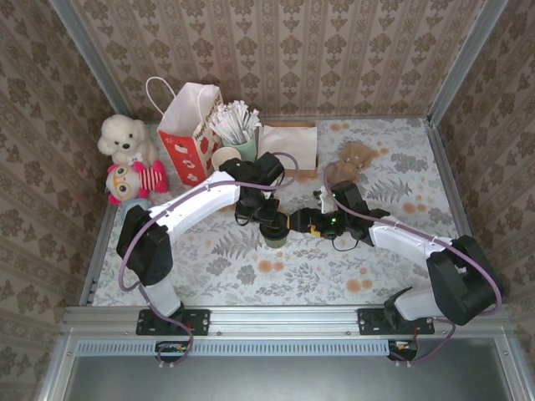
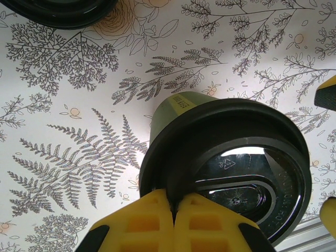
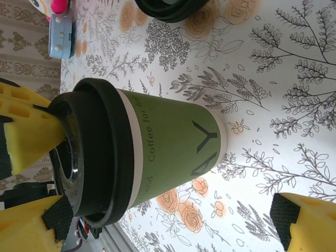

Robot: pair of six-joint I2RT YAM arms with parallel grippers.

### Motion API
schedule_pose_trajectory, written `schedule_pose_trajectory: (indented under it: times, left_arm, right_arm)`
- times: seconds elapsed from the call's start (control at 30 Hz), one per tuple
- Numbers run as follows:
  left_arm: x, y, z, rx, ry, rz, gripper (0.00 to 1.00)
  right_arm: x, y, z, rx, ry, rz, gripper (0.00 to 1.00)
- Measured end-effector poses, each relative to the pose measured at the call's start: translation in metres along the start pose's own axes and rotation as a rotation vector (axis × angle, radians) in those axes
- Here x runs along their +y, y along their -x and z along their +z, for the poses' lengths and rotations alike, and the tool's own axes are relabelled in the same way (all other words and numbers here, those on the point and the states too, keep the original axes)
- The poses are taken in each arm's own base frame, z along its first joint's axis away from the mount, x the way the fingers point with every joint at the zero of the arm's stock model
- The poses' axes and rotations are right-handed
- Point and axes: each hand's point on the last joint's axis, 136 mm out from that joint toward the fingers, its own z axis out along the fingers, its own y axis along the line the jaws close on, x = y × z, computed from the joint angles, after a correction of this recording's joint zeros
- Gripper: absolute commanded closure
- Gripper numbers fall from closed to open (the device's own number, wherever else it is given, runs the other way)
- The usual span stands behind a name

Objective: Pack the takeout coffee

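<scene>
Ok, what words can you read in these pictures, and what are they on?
"Coffee for": on the green paper cup; the words around it curve out of sight.
"AY": big dark letters lower on that cup.
Raised triangle mark on the black plastic lid: too blurred to read.
White print on the red paper bag: too small to read.

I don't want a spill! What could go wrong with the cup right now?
The left tool pinches just the rim of the black lid, not the green cup. If it lifts, the lid might pop off, or the cup could tip. The right tool is open, with a finger on each side of the cup and not touching it. A sideways move might knock the cup over.
</scene>
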Motion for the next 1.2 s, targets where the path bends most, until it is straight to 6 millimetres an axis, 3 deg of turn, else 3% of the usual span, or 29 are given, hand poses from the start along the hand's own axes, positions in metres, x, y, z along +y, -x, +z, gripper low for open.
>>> schedule_pose_trajectory:
  times: [0.23, 0.57, 0.9, 1.03, 1.2]
  left_arm:
    - [0.000, 0.000, 0.000, 0.000, 0.000, 0.000, 1.00]
    - [0.002, -0.002, 0.007, -0.044, -0.026, -0.007, 1.00]
    - [-0.002, 0.002, 0.001, -0.040, -0.015, -0.032, 1.00]
    - [-0.002, 0.002, 0.000, -0.033, -0.008, -0.065, 1.00]
    - [-0.002, 0.002, -0.001, -0.035, -0.006, -0.114, 1.00]
  right_arm:
    - [0.001, 0.001, 0.001, -0.005, 0.006, -0.012, 0.01]
    - [-0.003, 0.000, 0.019, 0.026, 0.052, -0.016, 0.02]
    - [0.000, 0.002, 0.009, -0.012, 0.026, -0.057, 0.01]
    - [0.011, -0.002, 0.006, -0.010, 0.046, -0.104, 0.00]
    - [0.027, -0.021, 0.004, -0.056, 0.079, -0.236, 0.00]
